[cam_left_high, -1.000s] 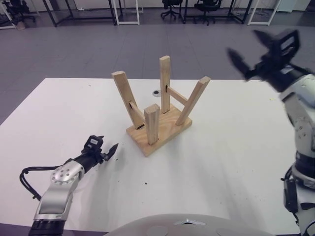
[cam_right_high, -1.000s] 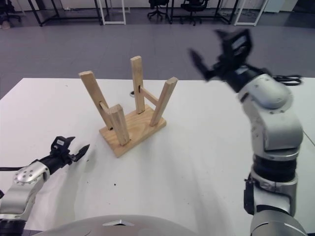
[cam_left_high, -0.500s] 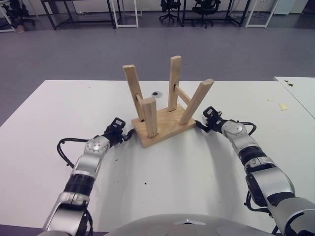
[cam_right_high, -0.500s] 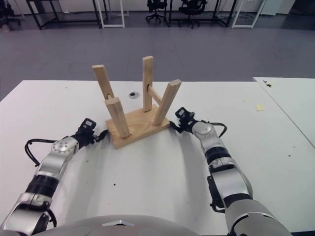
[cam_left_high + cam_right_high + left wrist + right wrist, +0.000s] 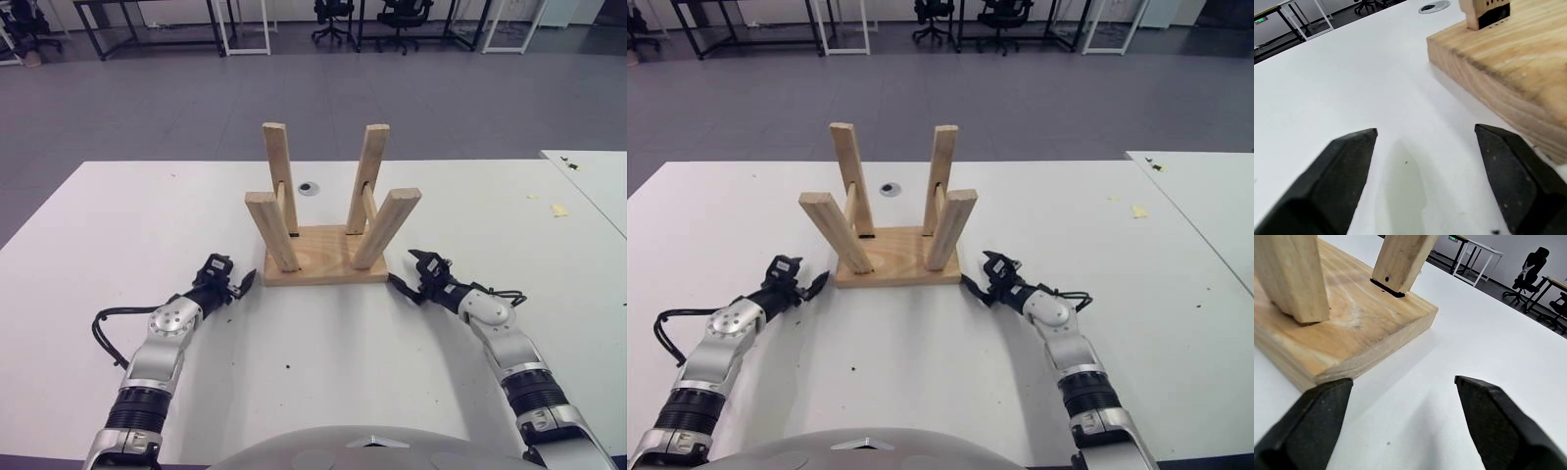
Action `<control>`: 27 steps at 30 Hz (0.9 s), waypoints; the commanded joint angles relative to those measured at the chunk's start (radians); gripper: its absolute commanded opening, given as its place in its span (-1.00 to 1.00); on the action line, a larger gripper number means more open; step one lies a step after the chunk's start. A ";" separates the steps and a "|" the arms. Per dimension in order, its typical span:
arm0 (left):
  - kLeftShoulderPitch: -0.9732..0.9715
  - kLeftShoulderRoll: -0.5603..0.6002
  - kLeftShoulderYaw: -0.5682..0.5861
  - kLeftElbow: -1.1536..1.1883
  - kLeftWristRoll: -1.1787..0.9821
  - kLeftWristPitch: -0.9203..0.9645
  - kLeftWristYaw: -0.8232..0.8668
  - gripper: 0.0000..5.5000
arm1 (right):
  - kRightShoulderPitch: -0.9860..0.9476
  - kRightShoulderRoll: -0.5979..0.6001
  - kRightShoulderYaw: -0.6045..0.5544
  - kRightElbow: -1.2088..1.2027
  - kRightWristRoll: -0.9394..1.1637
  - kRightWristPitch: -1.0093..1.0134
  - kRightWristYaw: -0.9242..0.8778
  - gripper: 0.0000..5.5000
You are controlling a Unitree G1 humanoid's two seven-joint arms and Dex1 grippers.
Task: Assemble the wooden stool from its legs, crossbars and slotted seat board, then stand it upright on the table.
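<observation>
Inverted stool on the white desk (image 5: 118, 225). The slotted seat board (image 5: 328, 262) lies flat on the desk near its middle, with the four legs (image 5: 277, 171) rising from its slots and splaying slightly outward. The crossbars (image 5: 365, 204) bridge the legs in two side pairs. Building it seat-down gives the parts a broad, stable base and leaves the slots facing upward. A round cable port (image 5: 311, 187) sits in the desk just behind the stool.

The left jaws rest low on the desk just beside the left end of the seat board. They are spread wide and hold nothing. The left wrist view shows the board's edge close to one finger (image 5: 1513, 166), with bare desk between the pair. The right jaws rest just beside the board's right front corner, likewise spread wide and empty. The right wrist view places that corner near one finger (image 5: 1312, 411), apparently without contact.

Interpretation: the joinery looks complete, so the remaining step is probably turning the stool upright. The jaws flank the board at desk height, one at each end, a placement that suits a two-sided grip on its thin edges. The upright legs raise the centre of mass, so an uneven lift could tip the stool or loosen a leg in its slot.
</observation>
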 commanded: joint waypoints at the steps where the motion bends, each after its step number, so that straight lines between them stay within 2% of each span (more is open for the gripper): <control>1: 0.052 -0.071 -0.095 -0.045 -0.026 0.106 -0.054 0.34 | -0.003 0.024 0.035 -0.040 -0.013 0.058 0.009 0.42; 3: 0.083 -0.084 -0.108 -0.163 -0.088 0.198 -0.072 0.34 | 0.023 0.024 0.049 -0.130 0.022 0.107 0.045 0.42; 6: 0.115 -0.090 -0.058 -0.400 -0.223 0.371 -0.050 0.34 | 0.085 0.002 0.056 -0.369 0.153 0.255 0.120 0.42; 11: 0.166 -0.030 0.043 -0.697 -0.343 0.590 -0.031 0.34 | 0.164 -0.161 -0.042 -0.804 0.388 0.552 0.194 0.42; 16: 0.222 0.026 0.112 -0.835 -0.390 0.700 -0.038 0.34 | 0.155 -0.267 -0.182 -0.960 0.507 0.704 0.201 0.42; 20: 0.193 0.075 0.238 -0.917 -0.466 0.790 -0.032 0.34 | 0.171 -0.346 -0.302 -1.049 0.601 0.800 0.207 0.42; 23: 0.172 0.129 0.275 -0.926 -0.473 0.817 -0.034 0.34 | 0.185 -0.398 -0.337 -1.068 0.625 0.830 0.222 0.42; 27: 0.187 0.163 0.292 -0.948 -0.496 0.834 -0.037 0.34 | 0.238 -0.423 -0.328 -1.053 0.596 0.831 0.237 0.42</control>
